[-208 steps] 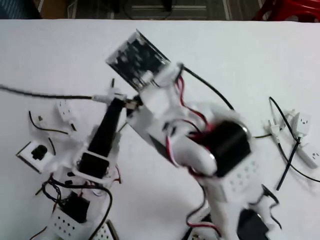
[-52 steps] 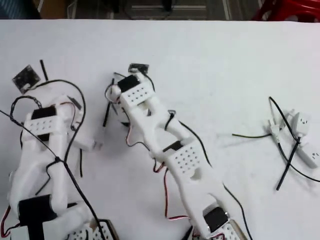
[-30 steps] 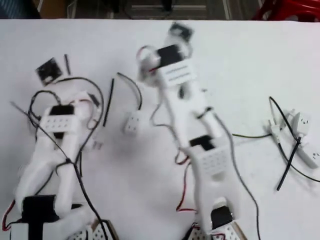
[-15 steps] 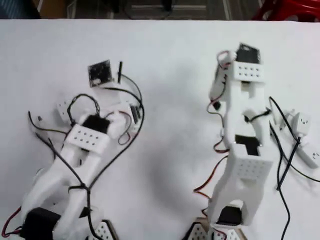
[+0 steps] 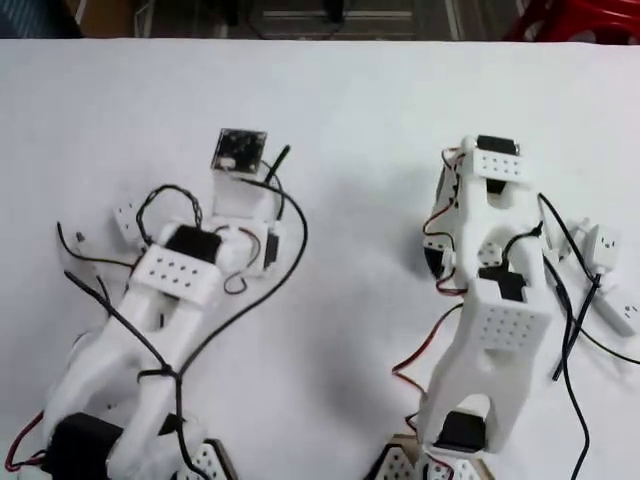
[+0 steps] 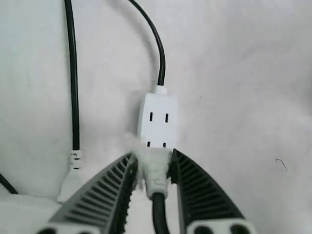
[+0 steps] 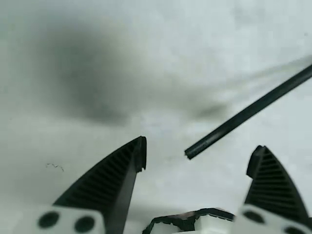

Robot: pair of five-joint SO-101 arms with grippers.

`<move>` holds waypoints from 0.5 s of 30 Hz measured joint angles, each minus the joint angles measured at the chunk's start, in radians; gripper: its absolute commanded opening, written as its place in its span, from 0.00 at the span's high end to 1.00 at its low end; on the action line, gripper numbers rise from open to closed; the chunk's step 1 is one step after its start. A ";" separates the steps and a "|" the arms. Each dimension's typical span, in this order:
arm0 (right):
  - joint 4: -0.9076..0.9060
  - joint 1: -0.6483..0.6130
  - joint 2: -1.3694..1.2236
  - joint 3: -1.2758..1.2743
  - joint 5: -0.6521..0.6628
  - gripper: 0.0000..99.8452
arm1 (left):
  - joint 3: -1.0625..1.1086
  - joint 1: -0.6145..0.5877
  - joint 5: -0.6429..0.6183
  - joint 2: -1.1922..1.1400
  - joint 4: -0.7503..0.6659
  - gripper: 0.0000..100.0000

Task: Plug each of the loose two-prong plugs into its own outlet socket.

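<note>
My left gripper is shut on a white two-prong plug with a black cord. The plug's front end presses against the near pair of slots of a white outlet socket, and its prongs are hidden. A second loose white plug lies on its black cable beside my fingers. My right gripper hangs open over the white table, with only a black cable end between its fingers. In the high view the left arm is at centre left and the right arm at the right.
Two white outlet sockets and a loose plug lie with black cables at the table's right edge, just beside the right arm. Another small white socket sits left of the left arm. The table is white.
The right arm has swung from the table's middle over to the right side. The left arm's head has moved from the far left toward the centre, where it now grips the plug.
</note>
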State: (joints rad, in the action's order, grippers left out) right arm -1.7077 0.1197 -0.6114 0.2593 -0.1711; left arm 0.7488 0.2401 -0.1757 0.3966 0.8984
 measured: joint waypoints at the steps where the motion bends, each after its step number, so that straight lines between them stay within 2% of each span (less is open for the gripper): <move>1: 0.000 0.000 -0.008 0.000 0.000 0.67 | -0.021 0.000 0.009 -0.017 0.003 0.98; 8: 0.000 0.000 -0.023 0.000 0.002 0.67 | -0.207 -0.002 0.028 -0.288 0.097 0.98; 15: 0.000 0.000 -0.023 0.000 0.002 0.67 | -0.236 -0.002 -0.037 -0.313 0.129 0.98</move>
State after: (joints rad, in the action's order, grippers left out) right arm -1.7077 0.1197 -0.6345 0.2593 -0.1695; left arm 0.5125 0.2386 -0.2125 0.0836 1.0273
